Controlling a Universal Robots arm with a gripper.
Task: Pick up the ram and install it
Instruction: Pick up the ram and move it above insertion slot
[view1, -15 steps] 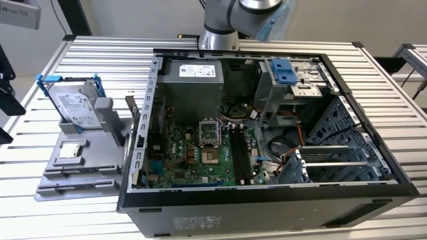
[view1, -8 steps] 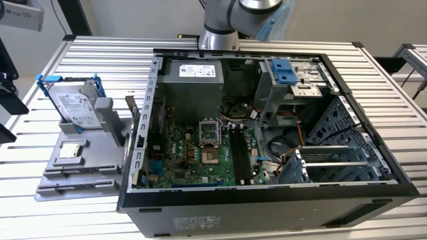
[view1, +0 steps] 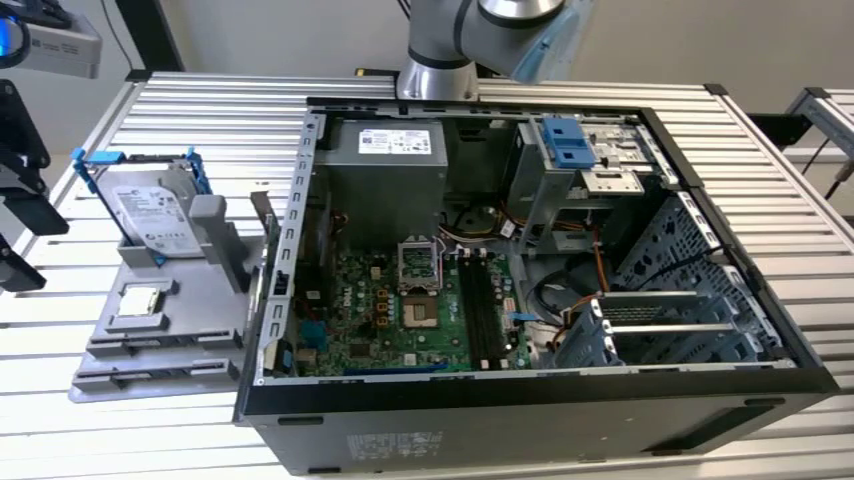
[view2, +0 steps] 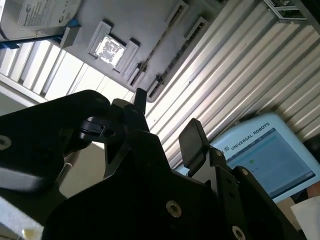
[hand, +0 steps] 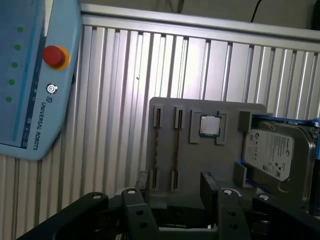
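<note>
approach stage, nothing picked up yet: the black two-finger gripper (hand: 172, 195) hangs released and empty. the thin dark ram stick (hand: 177, 145) seems to stand on edge in the grey slotted holder (hand: 225, 160), just ahead of the fingertips. a grasp would need the jaws square across that narrow edge.

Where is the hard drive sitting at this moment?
The hard drive stands on the gray holder at the exterior view's left, beside the open computer case.

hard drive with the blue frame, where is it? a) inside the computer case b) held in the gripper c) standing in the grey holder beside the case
c: the hard drive stands in the grey holder, outside the computer case, on the exterior view's left.
</note>
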